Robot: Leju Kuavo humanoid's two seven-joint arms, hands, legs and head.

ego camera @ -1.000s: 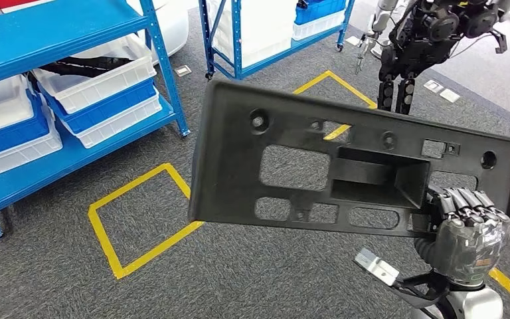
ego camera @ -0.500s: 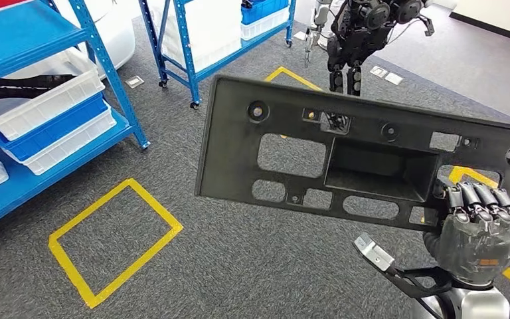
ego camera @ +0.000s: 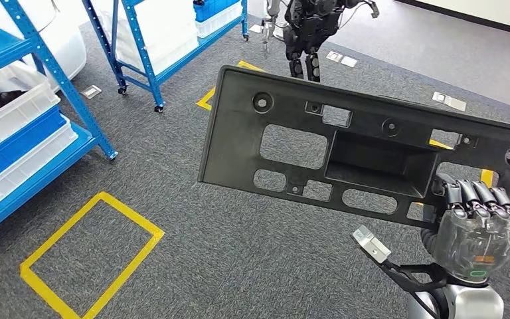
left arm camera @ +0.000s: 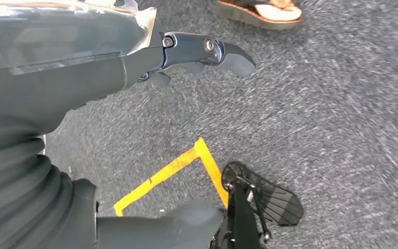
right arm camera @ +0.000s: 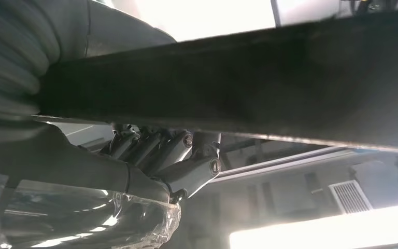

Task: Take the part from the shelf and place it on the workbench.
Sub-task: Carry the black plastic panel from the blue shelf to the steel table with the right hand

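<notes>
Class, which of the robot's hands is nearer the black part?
Right. The right hand grips the black part at its lower edge; the left hand hangs over carpet.

Part (ego camera: pixel 365 143) matt black plastic; carpet (ego camera: pixel 239 252) rough grey; shelf (ego camera: pixel 53 73) glossy blue metal.

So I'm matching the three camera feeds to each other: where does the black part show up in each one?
Head view: the part spans the middle and right of the picture, its lower right corner held by the right hand.
Right wrist view: the part is a dark band across the picture, above the hand's fingers.
Left wrist view: not in it.
Shared landmark: the right hand gripping the part.
</notes>
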